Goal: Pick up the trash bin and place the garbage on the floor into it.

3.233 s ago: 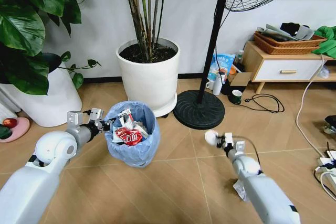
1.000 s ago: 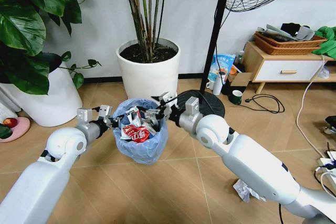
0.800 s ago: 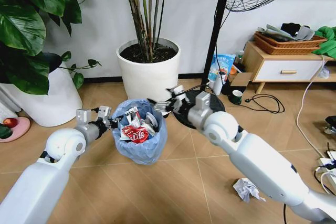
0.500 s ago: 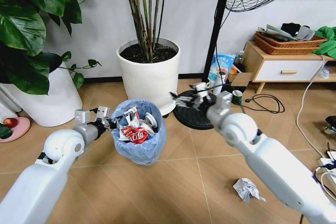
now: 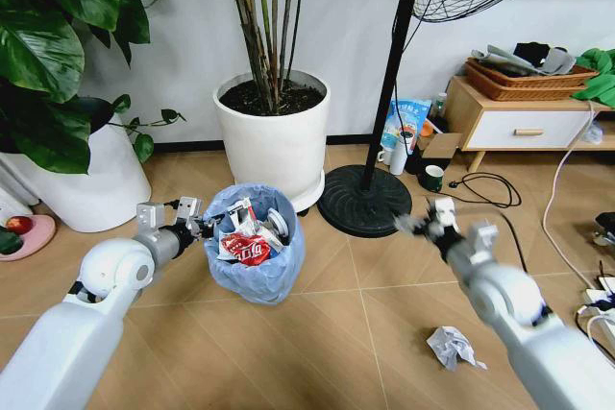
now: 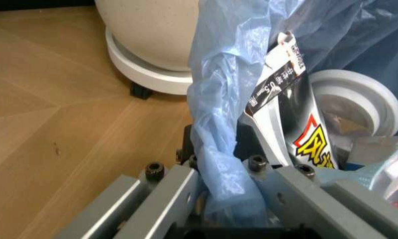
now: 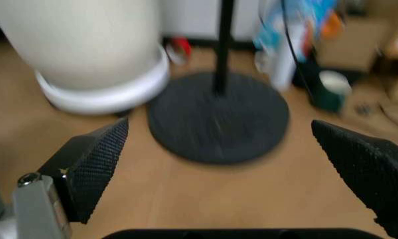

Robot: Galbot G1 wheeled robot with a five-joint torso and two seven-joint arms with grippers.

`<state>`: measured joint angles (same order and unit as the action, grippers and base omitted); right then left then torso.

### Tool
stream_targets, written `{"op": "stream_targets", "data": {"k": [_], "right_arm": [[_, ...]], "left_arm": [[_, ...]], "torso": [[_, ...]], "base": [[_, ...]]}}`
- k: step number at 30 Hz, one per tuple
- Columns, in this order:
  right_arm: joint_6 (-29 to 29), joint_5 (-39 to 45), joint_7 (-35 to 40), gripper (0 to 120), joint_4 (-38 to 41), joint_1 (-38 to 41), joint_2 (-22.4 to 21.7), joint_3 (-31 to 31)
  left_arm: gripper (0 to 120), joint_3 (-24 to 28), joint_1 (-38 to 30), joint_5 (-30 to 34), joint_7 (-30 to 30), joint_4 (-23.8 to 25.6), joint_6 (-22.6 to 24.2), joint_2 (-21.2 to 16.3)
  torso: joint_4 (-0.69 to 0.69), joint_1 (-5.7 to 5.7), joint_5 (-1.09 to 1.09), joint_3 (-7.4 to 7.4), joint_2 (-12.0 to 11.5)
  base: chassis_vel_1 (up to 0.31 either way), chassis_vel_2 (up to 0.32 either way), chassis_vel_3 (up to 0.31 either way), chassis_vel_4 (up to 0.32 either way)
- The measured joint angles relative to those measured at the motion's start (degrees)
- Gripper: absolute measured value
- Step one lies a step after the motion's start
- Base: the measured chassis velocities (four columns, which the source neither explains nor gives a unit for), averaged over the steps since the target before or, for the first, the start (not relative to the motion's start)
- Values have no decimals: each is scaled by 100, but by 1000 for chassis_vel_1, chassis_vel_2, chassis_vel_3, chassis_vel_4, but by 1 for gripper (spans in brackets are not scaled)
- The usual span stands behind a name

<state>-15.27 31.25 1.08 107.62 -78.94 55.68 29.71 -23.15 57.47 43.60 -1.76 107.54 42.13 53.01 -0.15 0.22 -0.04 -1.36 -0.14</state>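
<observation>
A small round trash bin (image 5: pixel 252 249), lined with a crinkly light blue plastic bag, hangs from the left claw above the tan herringbone floor (image 5: pixel 317 333) just in front of a large white plant pot. The left claw (image 5: pixel 197 228) is clamped on the bag-covered rim at the bin's left side, a fold of blue plastic pinched between its fingers (image 6: pixel 162 191) in the left wrist view. The bin is heaped to the rim with garbage: a red snack wrapper (image 5: pixel 240 252), a white disc (image 5: pixel 278 221) and printed packets. 1 crumpled white paper ball (image 5: pixel 451 346) lies on the floor, well apart from the bin, to its right.
</observation>
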Motion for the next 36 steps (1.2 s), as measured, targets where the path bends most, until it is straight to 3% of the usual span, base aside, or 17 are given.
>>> {"op": "stream_targets", "data": {"k": [4, 19, 34, 36], "right_arm": [[336, -346, -225, 100, -339, -603, 205, 299], [932, -945, -632, 100, -1857, -1126, 905, 499], [1273, -1155, -931, 100, -3117, -562, 1163, 462], [1283, -1154, -940, 91, -3304, -445, 1193, 430]], "left_arm": [[0, -9, 25, -27, -27, 1, 0, 10], [0, -10, 36, -28, -37, 28, 0, -38], [0, 61, 0, -35, -29, 1, 0, -37], [0, 64, -8, -35, -29, -5, 0, -38]], "torso": [[1, 0, -1, 0, 0], [2, 0, -2, -1, 0], [3, 0, -1, -1, 0], [2, 0, -3, -1, 0]], "base": [[0, 0, 0, 0], [0, 0, 0, 0], [0, 0, 0, 0], [0, 0, 0, 0]]}}
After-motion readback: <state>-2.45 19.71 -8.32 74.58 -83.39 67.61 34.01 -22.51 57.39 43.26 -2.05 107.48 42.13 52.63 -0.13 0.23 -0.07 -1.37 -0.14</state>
